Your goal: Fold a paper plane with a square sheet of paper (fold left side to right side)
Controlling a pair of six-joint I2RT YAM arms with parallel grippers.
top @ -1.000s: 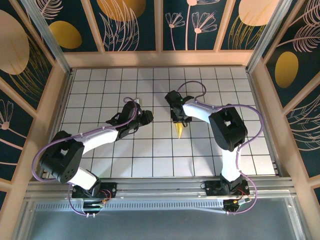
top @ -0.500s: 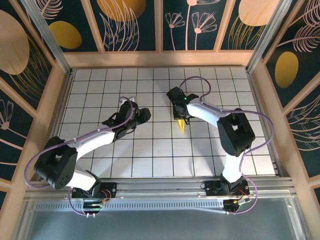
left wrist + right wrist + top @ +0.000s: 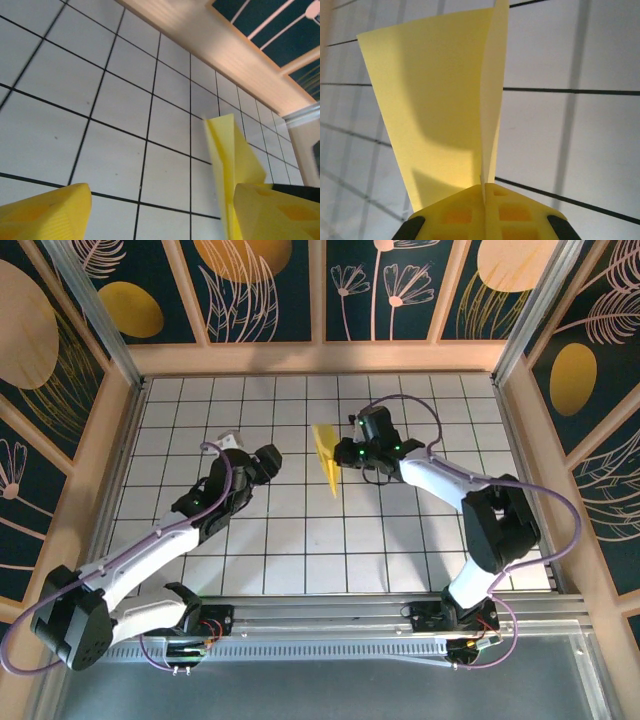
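My left gripper (image 3: 268, 458) hangs over the white table top with black grid lines (image 3: 300, 560). Its yellow fingers (image 3: 47, 212) are spread wide with nothing between them. To its right, between my two grippers, is the one slim, pointed paper plane of thin creased yellow paper (image 3: 325, 458); I count no second sheet. Its long axis runs far to near, with the point towards the near side. It looks lifted off the tiles rather than lying flat. My right gripper (image 3: 347, 453) sits just right of it, jaws pressed together on the paper. The right wrist view shows a broad flap fanning left and another edge-on. So the right arm has hold of it. The left gripper is near but not touching, and I judge that any help from it means reaching rightward.
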